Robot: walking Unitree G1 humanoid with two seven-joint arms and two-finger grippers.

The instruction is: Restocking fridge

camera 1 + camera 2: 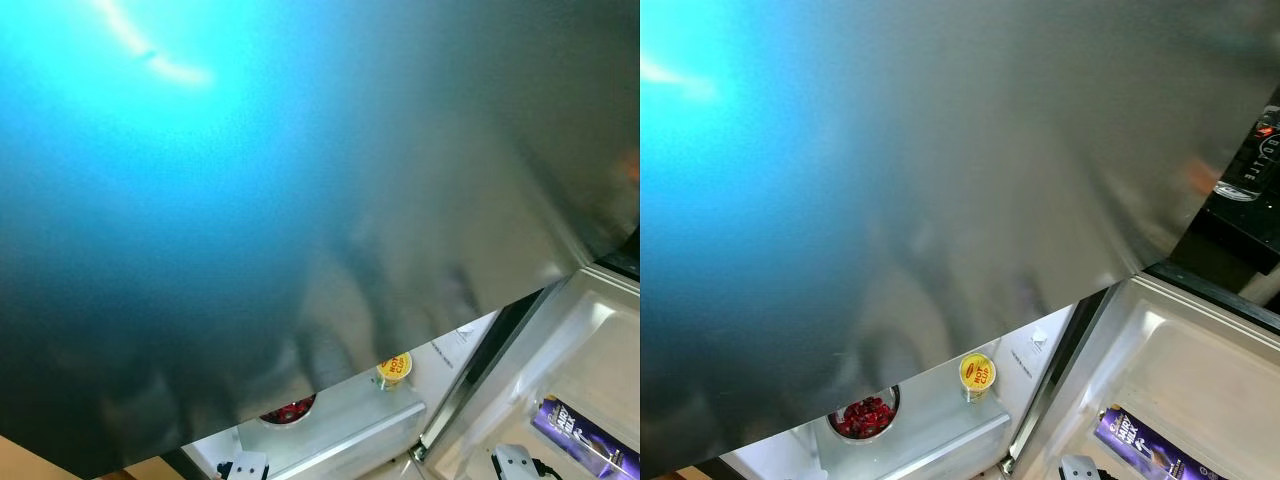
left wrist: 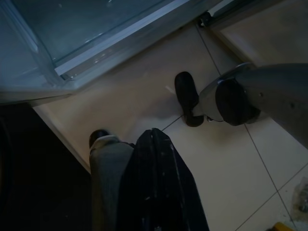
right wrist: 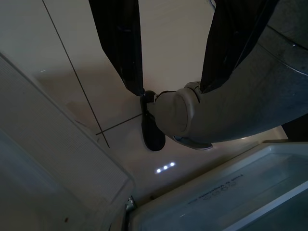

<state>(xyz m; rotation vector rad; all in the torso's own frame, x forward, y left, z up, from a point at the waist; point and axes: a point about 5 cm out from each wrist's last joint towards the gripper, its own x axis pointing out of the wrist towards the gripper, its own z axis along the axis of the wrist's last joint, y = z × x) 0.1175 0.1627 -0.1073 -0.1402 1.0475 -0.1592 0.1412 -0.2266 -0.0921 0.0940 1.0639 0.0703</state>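
A fridge stands in front of me with its lower compartment open. On a white shelf (image 1: 940,440) inside are a bowl of red berries (image 1: 864,416) and a yellow cup (image 1: 977,373). A purple chocolate bar (image 1: 1135,443) sits in the open door's rack (image 1: 1200,380). My right gripper (image 3: 171,91) hangs open over the floor, its two black fingers (image 3: 120,43) apart with nothing between them. My left gripper (image 2: 154,159) hangs low by the fridge's base, shut and holding nothing.
A brushed steel upper door (image 1: 330,180) with a blue glare fills most of the head views. My silver leg (image 2: 250,96) and black foot (image 2: 186,96) stand on beige floor tiles (image 2: 226,163). A dark appliance (image 1: 1255,170) sits at the right.
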